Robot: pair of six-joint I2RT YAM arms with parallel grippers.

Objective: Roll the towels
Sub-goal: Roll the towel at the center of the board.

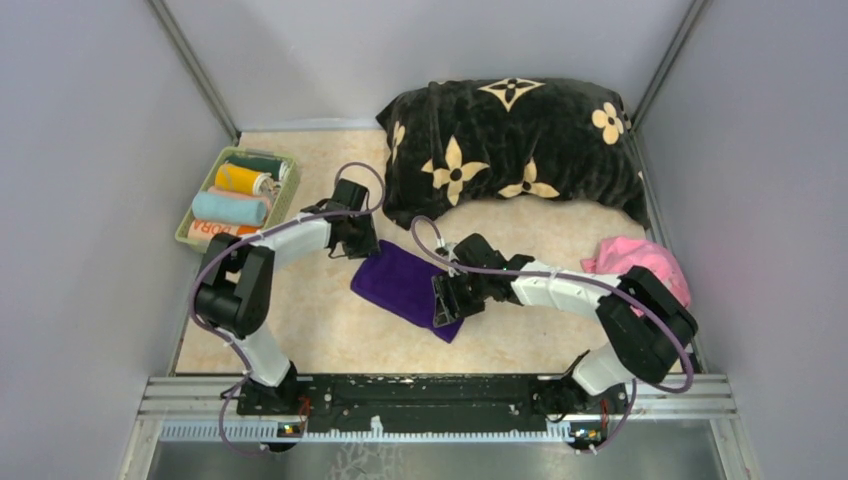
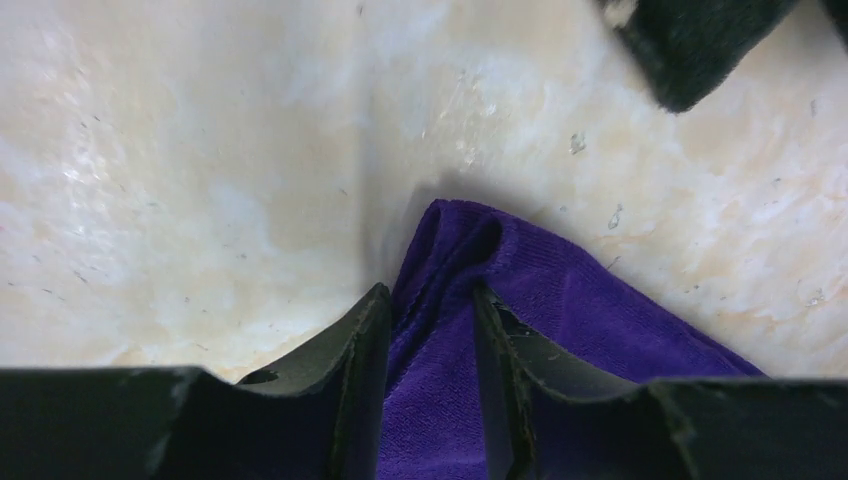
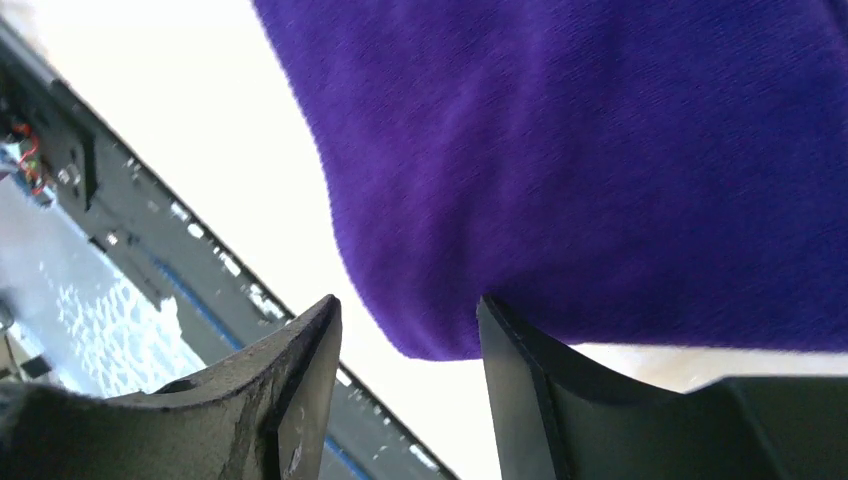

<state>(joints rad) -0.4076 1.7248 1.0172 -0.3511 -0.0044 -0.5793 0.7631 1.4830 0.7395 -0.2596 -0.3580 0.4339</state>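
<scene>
You can read one word here: white letters spelling "DORA" on the orange towel [image 1: 215, 231], rolled up at the near end of the green basket [image 1: 283, 195], in the top view.

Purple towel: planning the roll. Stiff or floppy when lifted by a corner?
Likely floppy: the purple towel bunches into a ridge inside the left gripper. Probably light: it lies thin and flat. Its fuzzy weave should resist sliding.

- Basket [image 1: 196, 214] holding rolled towels [image 1: 229, 208]: upper left, on the desk [image 1: 310, 330].
- Cushion [image 1: 510, 150]: top, right of centre.
- Flat towel [image 1: 400, 280]: centre, below the cushion.
- Crumpled towel [image 1: 640, 258]: right edge.
</scene>
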